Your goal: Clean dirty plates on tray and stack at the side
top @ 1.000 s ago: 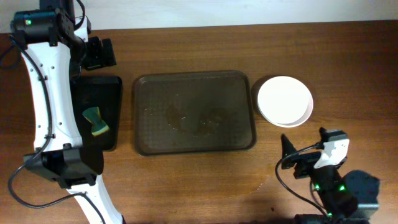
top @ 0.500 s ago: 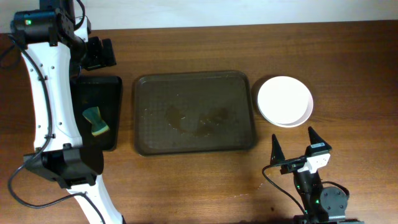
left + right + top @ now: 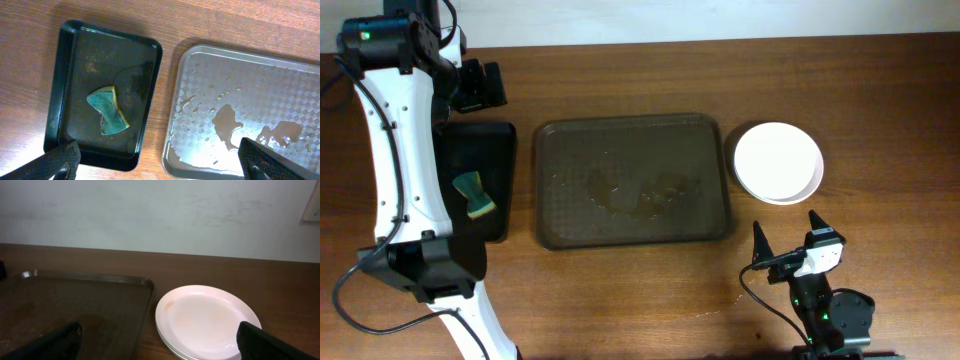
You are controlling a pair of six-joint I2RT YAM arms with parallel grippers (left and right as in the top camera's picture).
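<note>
Beside the bare tray (image 3: 570,150) the plates (image 3: 778,162) are sitting stacked, seemingly done, so left gripper (image 3: 160,162) and right gripper (image 3: 785,222) are hanging open, empty.

- At the left of the overhead view you see a narrow black tray (image 3: 496,160) lying flat.
- Inside it, toward the lower half, you find a sponge (image 3: 474,196), teal with a yellow layer and irregular in outline.
- Under everything you have a dark brown wooden table (image 3: 620,70).
- Across the upper part of the right wrist view you see a pale wall (image 3: 150,215).
</note>
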